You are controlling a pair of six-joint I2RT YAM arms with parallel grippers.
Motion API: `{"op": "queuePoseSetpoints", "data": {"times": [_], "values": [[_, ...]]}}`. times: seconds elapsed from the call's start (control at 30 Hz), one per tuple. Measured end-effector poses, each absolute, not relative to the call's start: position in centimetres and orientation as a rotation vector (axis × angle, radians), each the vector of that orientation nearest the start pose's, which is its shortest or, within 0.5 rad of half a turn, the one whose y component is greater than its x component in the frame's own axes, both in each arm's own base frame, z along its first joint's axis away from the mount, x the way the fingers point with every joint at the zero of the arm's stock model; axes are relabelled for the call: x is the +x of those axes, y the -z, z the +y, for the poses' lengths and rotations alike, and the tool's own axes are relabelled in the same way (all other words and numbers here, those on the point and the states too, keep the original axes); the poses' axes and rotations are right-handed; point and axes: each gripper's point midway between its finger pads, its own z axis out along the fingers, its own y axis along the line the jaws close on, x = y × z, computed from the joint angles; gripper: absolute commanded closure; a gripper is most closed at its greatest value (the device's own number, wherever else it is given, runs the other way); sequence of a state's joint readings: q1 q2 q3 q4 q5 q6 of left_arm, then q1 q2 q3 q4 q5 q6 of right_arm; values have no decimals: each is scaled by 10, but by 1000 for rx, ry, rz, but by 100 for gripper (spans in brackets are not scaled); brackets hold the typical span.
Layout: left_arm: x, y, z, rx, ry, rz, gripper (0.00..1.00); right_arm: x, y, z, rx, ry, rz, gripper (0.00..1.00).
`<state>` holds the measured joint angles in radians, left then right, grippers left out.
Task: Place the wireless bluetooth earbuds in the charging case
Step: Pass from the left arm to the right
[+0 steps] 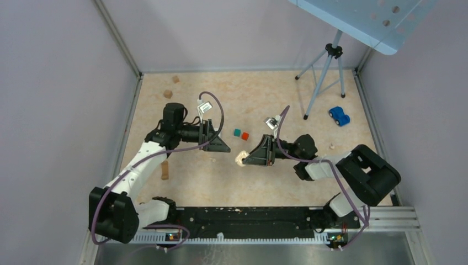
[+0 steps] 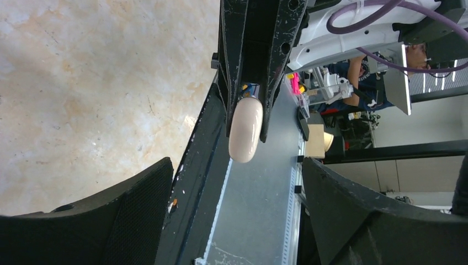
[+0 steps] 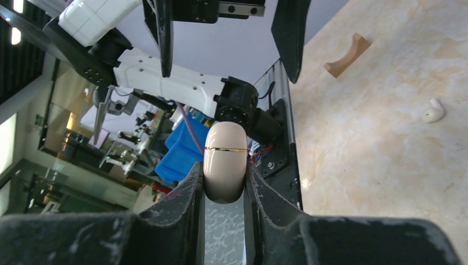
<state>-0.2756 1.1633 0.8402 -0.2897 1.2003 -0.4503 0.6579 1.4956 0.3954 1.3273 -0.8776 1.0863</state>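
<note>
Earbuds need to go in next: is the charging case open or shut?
Shut. In the right wrist view the charging case, pinched between the right fingers, shows only a thin closed seam.

The left gripper blocks the charging case at ten o'clock; teal cube and red cube crowd twelve o'clock; bare table lies open at six o'clock.

Left gripper: jaws spread wide, facing right gripper. Right: charging case clamped between fingers.
</note>
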Motion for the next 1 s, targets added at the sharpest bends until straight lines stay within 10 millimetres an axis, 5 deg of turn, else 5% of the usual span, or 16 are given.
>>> {"op": "queuePoseSetpoints", "data": {"times": [0.17,0.47,0.77,1.0], "values": [[183,-228,-239,571,1751,2152,12,157,-209,325,-550,-2014,1674,100],[163,-230,-262,620,1851,2195,42,155,-218,326,-557,-2046,1644,100],[165,-232,-266,578,1865,2204,55,154,-219,326,-562,-2048,1637,100],[162,-231,-272,561,1872,2223,82,152,-218,326,-567,-2052,1639,100]]}}
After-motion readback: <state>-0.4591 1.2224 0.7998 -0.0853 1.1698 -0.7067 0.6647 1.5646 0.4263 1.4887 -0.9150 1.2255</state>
